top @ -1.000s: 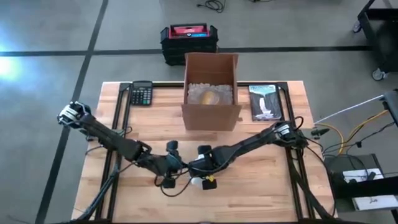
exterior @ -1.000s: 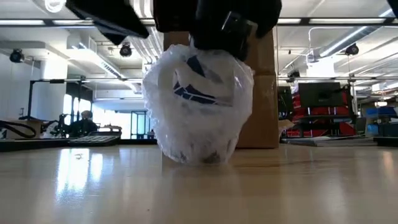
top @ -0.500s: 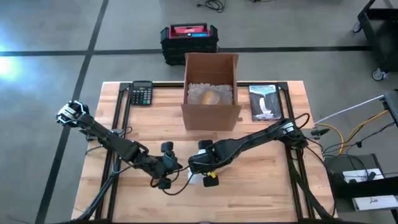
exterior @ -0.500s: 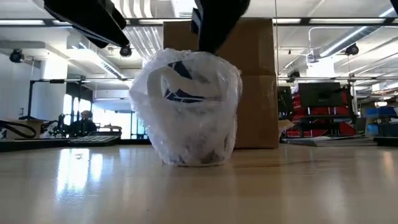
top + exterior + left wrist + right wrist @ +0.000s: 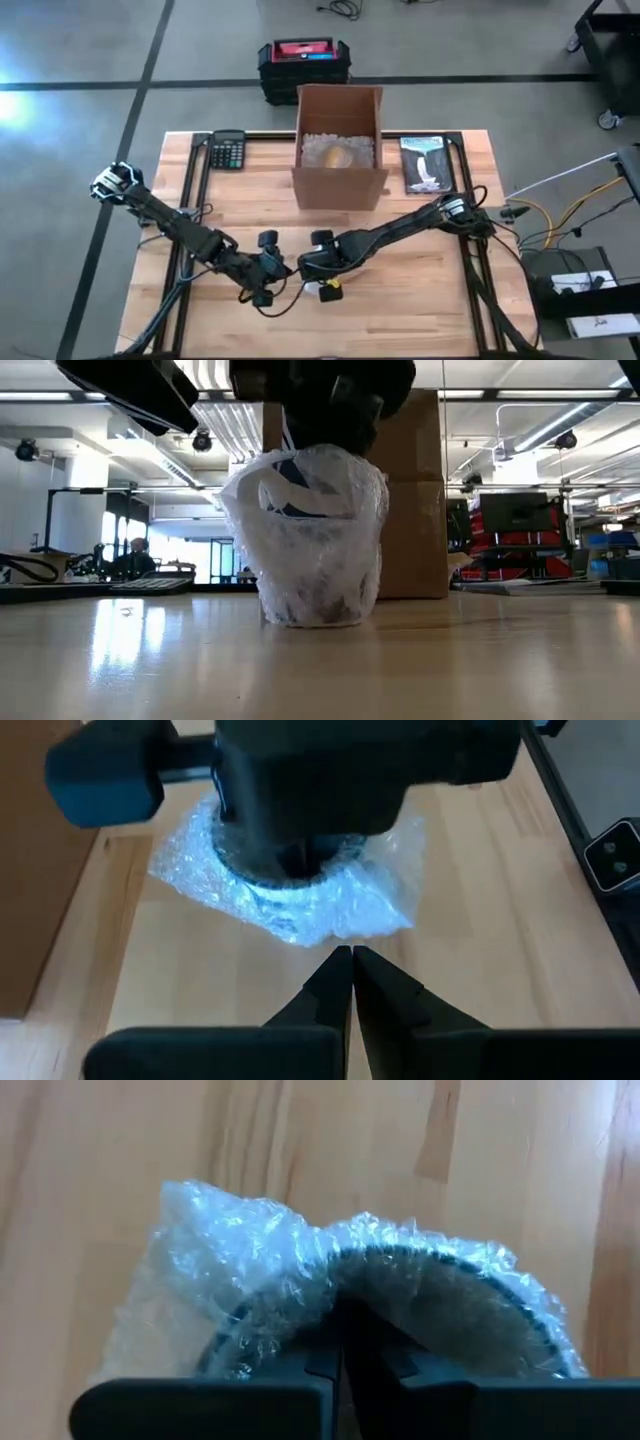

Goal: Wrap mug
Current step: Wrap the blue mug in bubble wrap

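Observation:
The mug (image 5: 305, 545) stands upright on its base on the wooden table (image 5: 420, 290), covered in clear bubble wrap (image 5: 250, 1270); a blue mark shows through the wrap. My right gripper (image 5: 343, 1355) is shut and comes down on the mug's top, seen as the dark mass (image 5: 325, 405) above it. My left gripper (image 5: 351, 955) is shut beside the mug, toward the table's left, its tips at the spread hem of the wrap (image 5: 340, 925). In the high view the two grippers (image 5: 268, 270) (image 5: 310, 268) sit close together near the table's front. My right gripper presses its shut fingers (image 5: 335, 1365) from above, pointing down, onto the bubble wrap at the mug's mouth (image 5: 440, 1295); the wrap dips inward there. The mug stays upright on the table. My left gripper's tips reach the wrap's hem; whether they touch it cannot be told.
An open cardboard box (image 5: 340, 150) with padding and a round object stands at the far middle. A calculator (image 5: 228, 150) lies far left and a picture book (image 5: 427, 163) far right. Bare wood spreads right of the mug.
My left gripper has shifted only slightly toward the table's left and stays beside the mug. My right gripper rose off the wrap's top, then came down on it again. The wrapped mug has shifted slightly toward the left and stays upright.

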You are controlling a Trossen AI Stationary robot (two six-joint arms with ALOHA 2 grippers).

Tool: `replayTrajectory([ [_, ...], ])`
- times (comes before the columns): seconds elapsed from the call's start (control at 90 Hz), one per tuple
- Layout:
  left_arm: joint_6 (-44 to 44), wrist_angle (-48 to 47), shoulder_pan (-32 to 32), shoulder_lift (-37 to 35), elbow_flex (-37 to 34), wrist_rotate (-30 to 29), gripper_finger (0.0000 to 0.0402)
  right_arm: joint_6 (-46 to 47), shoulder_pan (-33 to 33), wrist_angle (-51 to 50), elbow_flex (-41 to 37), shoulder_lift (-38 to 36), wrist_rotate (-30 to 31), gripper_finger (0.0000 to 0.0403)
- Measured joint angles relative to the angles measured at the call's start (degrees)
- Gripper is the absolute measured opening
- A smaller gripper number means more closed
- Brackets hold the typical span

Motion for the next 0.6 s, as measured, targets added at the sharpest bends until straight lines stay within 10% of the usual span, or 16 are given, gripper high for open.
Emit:
replayTrajectory([
  [0.6, 0.2, -0.1, -0.37, 0.0, 0.0, 1.73, 0.0, 3.51, -0.09, -16.24, 11.61, -4.68, -4.23, 0.0009],
])
